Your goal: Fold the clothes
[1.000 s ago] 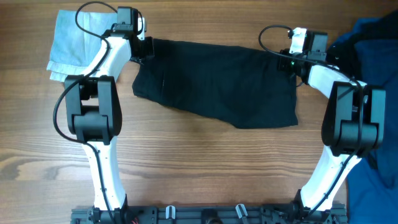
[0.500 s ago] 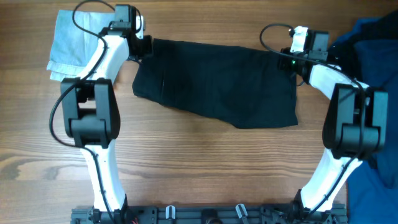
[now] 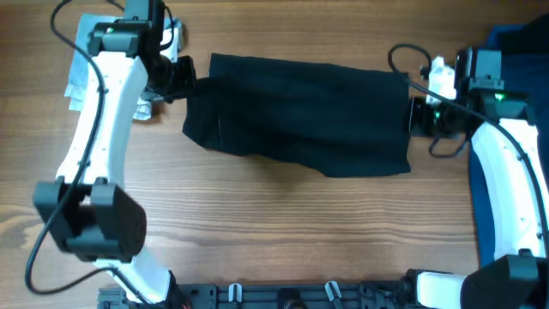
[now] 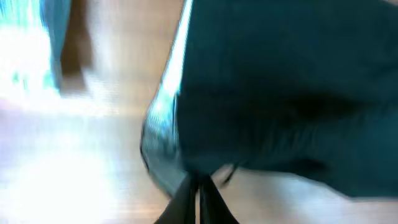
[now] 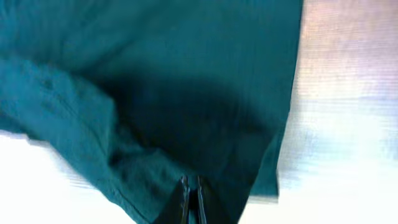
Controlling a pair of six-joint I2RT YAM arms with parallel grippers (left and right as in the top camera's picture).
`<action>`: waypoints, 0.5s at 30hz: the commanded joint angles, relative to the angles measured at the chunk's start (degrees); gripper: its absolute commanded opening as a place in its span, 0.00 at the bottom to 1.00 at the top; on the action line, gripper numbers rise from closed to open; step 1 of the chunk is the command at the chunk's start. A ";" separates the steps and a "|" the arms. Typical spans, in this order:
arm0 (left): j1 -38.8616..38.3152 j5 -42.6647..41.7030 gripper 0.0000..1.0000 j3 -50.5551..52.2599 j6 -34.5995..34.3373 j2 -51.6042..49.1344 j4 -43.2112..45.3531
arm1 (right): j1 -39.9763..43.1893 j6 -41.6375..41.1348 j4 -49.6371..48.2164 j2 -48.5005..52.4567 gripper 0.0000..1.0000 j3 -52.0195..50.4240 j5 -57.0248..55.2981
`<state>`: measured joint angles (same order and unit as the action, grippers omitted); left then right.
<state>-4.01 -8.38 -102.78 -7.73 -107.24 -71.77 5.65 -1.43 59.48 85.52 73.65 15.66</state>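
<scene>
A plain black shorts-like garment of soft cloth (image 3: 300, 112) lies spread wide on the brown wooden desk (image 3: 274, 232), in the half far from the bases of the arms, and it is stretched between the two of them. The white left arm (image 3: 99, 120) reaches to the garment's left edge near its far corner, and the left jaws are pressed together there, pinching the cloth. The left wrist view is blurred, but it shows the two dark tips meeting on a fold of that edge, where a narrow white inner strip (image 4: 177, 68) runs along the black fabric. The white right arm (image 3: 506, 180) comes to the opposite edge. The right jaws are also pressed together, and in the right wrist view they bite the border of the same garment, with the cloth wrinkled just beside them and bare desk to the right of it. The far edge of the garment is nearly straight, while the near edge slants, so the cloth is deeper on the right side than on the left. Whether the pinched edges are lifted off the desk or rest on it, I cannot tell. A pale blue cloth (image 3: 77, 81) lies at the far left corner, partly hidden under the left arm and near the garment's left edge. A heap of navy cloth (image 3: 519, 34) lies at the right border of the desk, beyond the right arm.
</scene>
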 commanded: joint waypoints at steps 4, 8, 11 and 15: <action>0.11 -2.97 0.04 -0.39 -2.21 2.89 -13.79 | -0.17 -0.59 14.14 -0.79 0.04 -0.09 0.96; 0.11 -2.93 0.04 -0.37 -2.19 2.89 -19.19 | -0.17 -2.25 20.85 -0.79 0.04 -0.15 0.98; 0.11 -2.97 0.04 1.77 -2.19 2.89 -15.93 | -0.20 -2.12 23.89 -0.79 0.04 -1.97 2.03; -0.02 -8.87 0.27 8.63 -1.95 2.82 -0.61 | -0.24 -2.19 20.57 -0.76 0.04 -5.86 2.43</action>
<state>-4.01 -11.60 -98.76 -9.39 -104.88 -80.16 5.67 -3.01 81.62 85.36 70.24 16.78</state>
